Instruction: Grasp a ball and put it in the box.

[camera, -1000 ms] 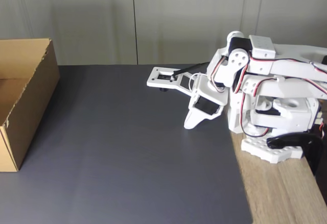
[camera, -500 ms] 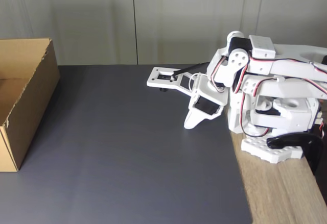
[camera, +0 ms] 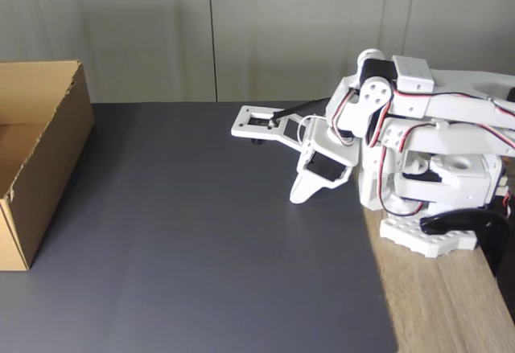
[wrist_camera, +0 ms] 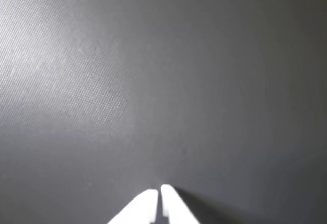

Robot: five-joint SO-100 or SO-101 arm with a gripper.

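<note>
The ball is out of view. The brown cardboard box [camera: 36, 156] stands open-topped at the left edge of the fixed view, with a ragged top edge. The white arm sits folded at the right, and its gripper [camera: 298, 195] points down at the dark mat, far from the box. In the wrist view the gripper [wrist_camera: 158, 191] shows as two white fingertips pressed together at the bottom edge, shut with nothing between them, over bare mat.
A dark grey mat [camera: 201, 240] covers most of the table. A strip of wooden tabletop [camera: 442, 305] runs along the right, where the arm's white base [camera: 426, 236] is mounted. A pale wall rises behind.
</note>
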